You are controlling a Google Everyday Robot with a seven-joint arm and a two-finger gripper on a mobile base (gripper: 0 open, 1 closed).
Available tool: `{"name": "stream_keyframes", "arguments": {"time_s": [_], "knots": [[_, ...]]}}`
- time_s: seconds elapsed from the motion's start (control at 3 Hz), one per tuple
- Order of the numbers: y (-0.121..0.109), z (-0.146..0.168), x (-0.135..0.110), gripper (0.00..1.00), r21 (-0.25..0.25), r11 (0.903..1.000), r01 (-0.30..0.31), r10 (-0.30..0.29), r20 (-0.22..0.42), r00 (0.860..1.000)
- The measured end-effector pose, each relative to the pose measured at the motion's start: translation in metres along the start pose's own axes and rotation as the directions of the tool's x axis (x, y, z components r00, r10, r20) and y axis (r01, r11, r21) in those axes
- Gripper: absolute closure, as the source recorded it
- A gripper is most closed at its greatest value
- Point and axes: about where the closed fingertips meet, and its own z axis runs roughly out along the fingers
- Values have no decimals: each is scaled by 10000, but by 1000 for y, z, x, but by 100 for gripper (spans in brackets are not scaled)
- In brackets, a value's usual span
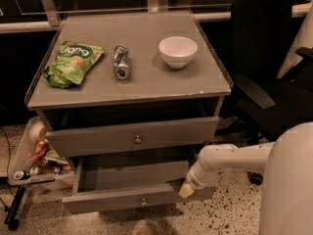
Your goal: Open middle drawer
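The grey cabinet (215, 89) shows two drawer fronts. The upper front (98, 140), with a small round knob (137, 139), is nearly shut. Below it the middle drawer (107, 203) stands pulled well out; its inside looks bare, and its small knob (143, 200) sits at the centre of the front panel. My gripper (186, 190) is at the end of the white arm (230, 160), at the right end of this open drawer's front edge and touching or nearly touching it. Anything below the open drawer is hidden.
On the cabinet top lie a green snack bag (71, 62), a can on its side (121, 61) and a white bowl (178, 51). A black office chair (266, 67) stands at the right. A tray of snacks (27, 168) hangs at the left. The floor is speckled.
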Motion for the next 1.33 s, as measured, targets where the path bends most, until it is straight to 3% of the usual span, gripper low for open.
{"name": "stream_keyframes", "arguments": {"time_s": [1.33], "knots": [[10, -4, 17, 100, 34, 9998, -177, 178, -198, 9996]]}}
